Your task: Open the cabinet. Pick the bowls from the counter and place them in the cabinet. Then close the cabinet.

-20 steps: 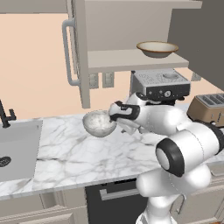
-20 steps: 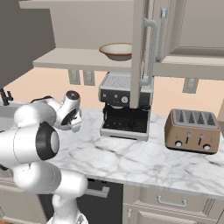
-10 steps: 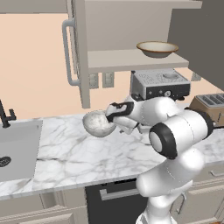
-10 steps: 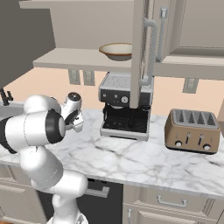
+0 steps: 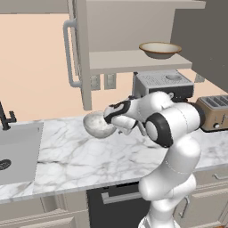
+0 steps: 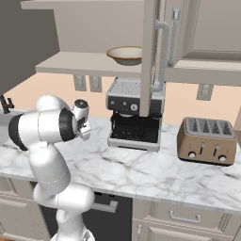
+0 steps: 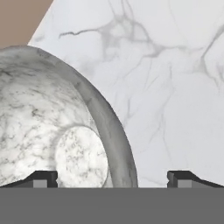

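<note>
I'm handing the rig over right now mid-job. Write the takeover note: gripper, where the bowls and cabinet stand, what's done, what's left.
Gripper: open, jaws straddling the rim of the marbled bowl, no grip closed.
Marbled bowl: on the counter, beside the sink.
Tan bowl: already on the cabinet shelf.
Cabinet: doors open.
Done: cabinet opened, tan bowl placed.
Left: close on the marbled bowl, lift it to the shelf, release, shut both doors.

No legible text, label, brand, number or sign is found; the coffee machine and toaster carry knobs and dials, but no readable markings are made out
</note>
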{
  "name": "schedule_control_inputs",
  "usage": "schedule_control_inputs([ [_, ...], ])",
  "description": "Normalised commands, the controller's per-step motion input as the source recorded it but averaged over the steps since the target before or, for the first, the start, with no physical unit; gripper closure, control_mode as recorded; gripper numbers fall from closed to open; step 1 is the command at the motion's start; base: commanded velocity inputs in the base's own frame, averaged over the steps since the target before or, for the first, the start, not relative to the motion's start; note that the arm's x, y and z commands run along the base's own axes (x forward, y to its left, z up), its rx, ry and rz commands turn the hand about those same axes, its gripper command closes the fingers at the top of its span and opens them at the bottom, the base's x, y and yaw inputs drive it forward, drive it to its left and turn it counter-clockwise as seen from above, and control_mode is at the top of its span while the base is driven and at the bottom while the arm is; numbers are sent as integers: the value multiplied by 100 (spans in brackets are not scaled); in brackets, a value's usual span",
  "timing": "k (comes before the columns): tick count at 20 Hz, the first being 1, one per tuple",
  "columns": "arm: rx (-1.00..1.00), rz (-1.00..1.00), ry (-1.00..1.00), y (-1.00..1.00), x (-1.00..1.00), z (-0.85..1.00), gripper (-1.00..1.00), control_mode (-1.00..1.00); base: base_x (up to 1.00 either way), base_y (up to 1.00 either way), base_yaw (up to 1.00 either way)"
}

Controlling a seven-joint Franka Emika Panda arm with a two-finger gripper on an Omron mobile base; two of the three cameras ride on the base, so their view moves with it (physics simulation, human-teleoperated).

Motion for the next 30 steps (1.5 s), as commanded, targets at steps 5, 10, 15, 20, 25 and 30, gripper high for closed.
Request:
schedule_control_inputs([
  [5, 0, 2, 0, 30, 13, -42, 100, -100, 0, 0, 0],
  [10, 0, 3, 0, 20, 0, -22, 100, -100, 0, 0, 0],
  [15, -1, 4, -2, 11, -4, -17, 100, -100, 0, 0, 0],
  [20, -5, 2, -3, 23, -7, -15, 100, -100, 0, 0, 0],
  [25, 0, -1, -9, -8, -59, 16, 100, -100, 0, 0, 0],
  [30, 2, -7, -23, -35, -76, 63, 100, -100, 0, 0, 0],
])
